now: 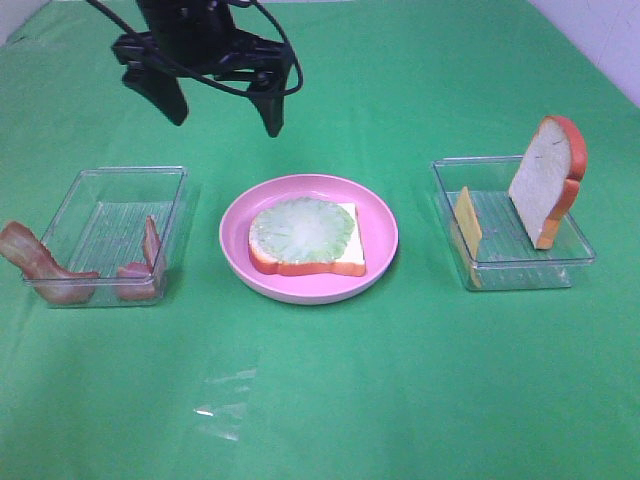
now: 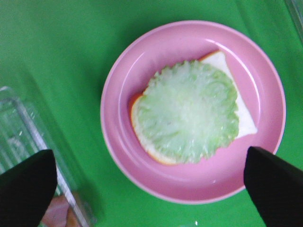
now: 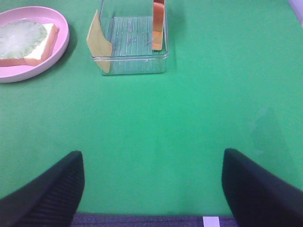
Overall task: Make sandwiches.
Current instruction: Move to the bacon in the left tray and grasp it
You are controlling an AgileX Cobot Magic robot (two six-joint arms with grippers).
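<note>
**Open-faced stack on the plate, both grippers empty**

The started sandwich, a bread slice (image 1: 345, 262) topped with a round of lettuce (image 1: 303, 228), lies flat in the middle of the pink plate (image 1: 385, 215). The left gripper (image 1: 225, 124) hangs above the table, beyond the plate's far edge and well clear of the stack. Its wrist camera looks down on the lettuce (image 2: 189, 111), framed between the two dark fingers (image 2: 28, 187).

Its jaws stand wide apart, holding and touching nothing. The right gripper (image 3: 154, 191) is also spread wide and empty, high over bare green cloth (image 3: 189, 118), well apart from the right tray (image 3: 130, 64).

The left tray (image 1: 120, 172) sits just beside the plate and holds the bacon strips (image 1: 148, 255); one seems to drape over its outer wall. In the right tray (image 1: 500, 275) a cheese slice (image 1: 468, 222) leans on the near-plate wall and a second bread slice (image 1: 545, 180) stands against the opposite one. Open cloth lies in front of all three.
</note>
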